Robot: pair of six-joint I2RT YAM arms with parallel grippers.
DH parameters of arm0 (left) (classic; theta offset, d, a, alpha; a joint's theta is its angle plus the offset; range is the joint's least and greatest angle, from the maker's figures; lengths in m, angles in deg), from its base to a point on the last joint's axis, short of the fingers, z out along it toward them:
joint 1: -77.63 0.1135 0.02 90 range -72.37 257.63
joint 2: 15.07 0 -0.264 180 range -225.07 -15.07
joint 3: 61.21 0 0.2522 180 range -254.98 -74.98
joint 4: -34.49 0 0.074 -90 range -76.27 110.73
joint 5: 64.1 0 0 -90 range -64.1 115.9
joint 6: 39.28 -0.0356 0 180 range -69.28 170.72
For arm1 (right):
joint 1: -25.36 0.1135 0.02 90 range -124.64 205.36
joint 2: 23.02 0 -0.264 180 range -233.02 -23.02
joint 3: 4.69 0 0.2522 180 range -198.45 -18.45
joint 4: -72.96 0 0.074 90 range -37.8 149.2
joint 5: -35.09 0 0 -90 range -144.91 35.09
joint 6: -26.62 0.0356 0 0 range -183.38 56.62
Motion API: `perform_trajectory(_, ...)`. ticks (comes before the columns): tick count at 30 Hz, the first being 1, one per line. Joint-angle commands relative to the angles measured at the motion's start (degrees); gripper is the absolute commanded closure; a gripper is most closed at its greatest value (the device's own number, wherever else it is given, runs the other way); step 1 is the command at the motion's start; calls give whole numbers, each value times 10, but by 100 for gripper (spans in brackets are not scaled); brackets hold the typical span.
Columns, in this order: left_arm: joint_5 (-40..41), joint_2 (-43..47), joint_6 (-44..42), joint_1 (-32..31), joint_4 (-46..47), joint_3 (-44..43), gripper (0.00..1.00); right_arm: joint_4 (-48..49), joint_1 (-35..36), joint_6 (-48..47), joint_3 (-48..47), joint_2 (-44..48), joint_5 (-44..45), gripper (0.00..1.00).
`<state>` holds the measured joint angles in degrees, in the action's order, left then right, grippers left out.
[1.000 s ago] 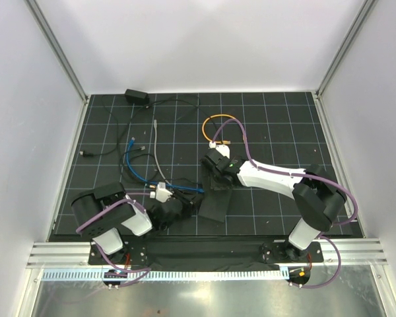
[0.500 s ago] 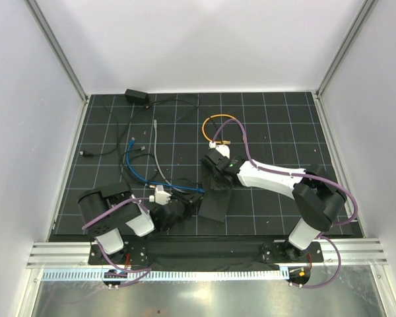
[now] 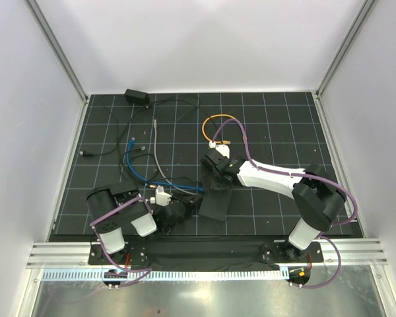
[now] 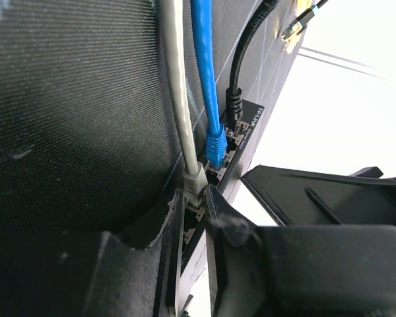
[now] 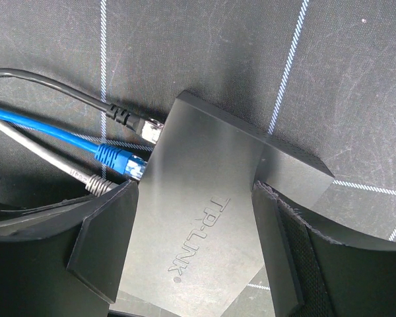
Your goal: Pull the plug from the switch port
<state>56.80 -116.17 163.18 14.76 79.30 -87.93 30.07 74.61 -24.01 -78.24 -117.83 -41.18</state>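
The black switch (image 3: pixel 214 203) (image 5: pixel 204 191) lies on the mat with three plugs in its port edge. They are a grey plug (image 4: pixel 193 181) (image 5: pixel 98 185), a blue plug (image 4: pixel 216 148) (image 5: pixel 119 158) and a black plug (image 4: pixel 233 102) (image 5: pixel 125 117). My left gripper (image 3: pixel 185 210) (image 4: pixel 193 198) is at that edge, jaws narrowed round the grey plug. One fingertip (image 4: pixel 214 205) touches it and a thin gap shows on the other side. My right gripper (image 3: pixel 218 177) (image 5: pixel 191 244) straddles the switch, one finger (image 5: pixel 105 244) on each long side, shut on it.
Blue (image 3: pixel 145 177), grey (image 3: pixel 157 148) and black cables trail left and back over the gridded mat (image 3: pixel 277 132). A small black power adapter (image 3: pixel 137 96) sits at the back left, and a yellow cable loop (image 3: pixel 221 122) lies behind the right gripper. White walls enclose the mat.
My left arm has swung right, bringing its gripper in to the switch's port edge, and its jaws have narrowed round the grey plug. The right arm and the switch have not moved.
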Motion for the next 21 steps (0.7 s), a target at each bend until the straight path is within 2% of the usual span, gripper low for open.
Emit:
perform_trajectory(1,14,-29,-27,-1,7,3,79,-7,-1,-1,-4,-17,-8,23)
perform_trajectory(6,6,-76,-35,-1,58,2,85,-21,7,-5,-11,-20,15,22)
perform_trajectory(11,7,-116,-33,-4,109,12,99,-48,20,-5,-30,-31,47,20)
perform_trajectory(21,19,-127,-48,-5,134,22,100,-79,48,6,-47,-71,88,15)
